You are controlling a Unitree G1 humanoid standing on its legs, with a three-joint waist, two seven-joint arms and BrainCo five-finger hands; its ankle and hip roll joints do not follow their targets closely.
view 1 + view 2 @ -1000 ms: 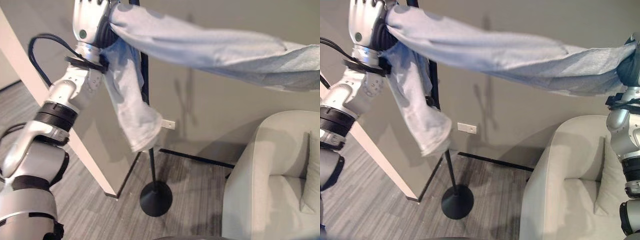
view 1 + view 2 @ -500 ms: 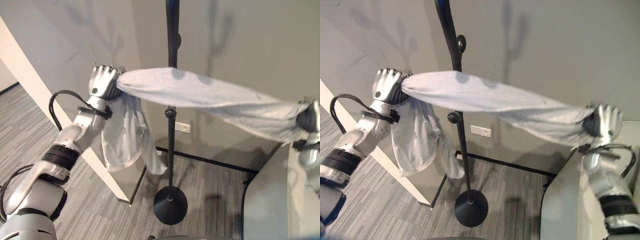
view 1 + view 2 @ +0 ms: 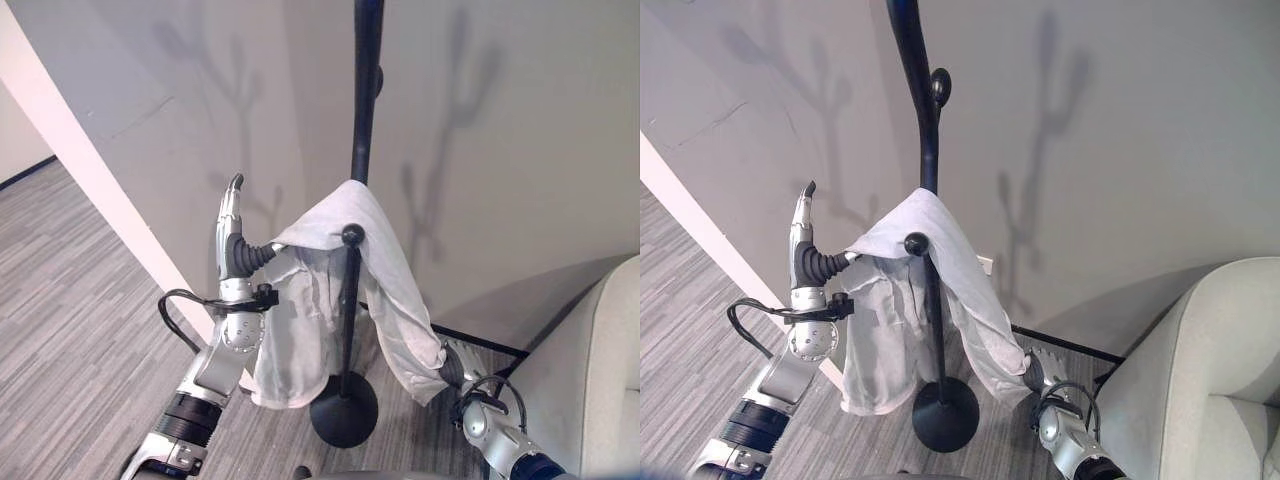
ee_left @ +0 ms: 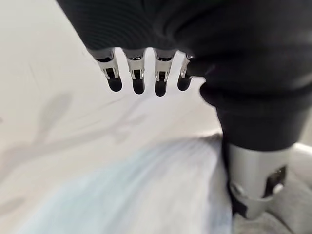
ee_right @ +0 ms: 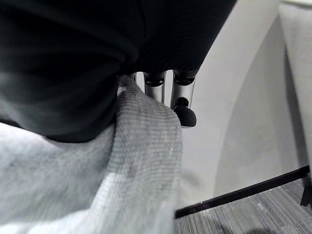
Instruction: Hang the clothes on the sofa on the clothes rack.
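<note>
The grey shirt (image 3: pixel 375 260) is draped over the coat rack (image 3: pixel 366 110) peg; left hand (image 3: pixel 231 235) spread, right hand (image 3: pixel 1035 375) unclear; withdrawal needed.

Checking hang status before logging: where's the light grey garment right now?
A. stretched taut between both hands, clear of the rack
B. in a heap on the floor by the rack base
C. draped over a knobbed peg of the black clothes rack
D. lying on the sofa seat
C: the light grey garment hangs over a knobbed peg of the black clothes rack, both ends trailing down beside the pole.
</note>
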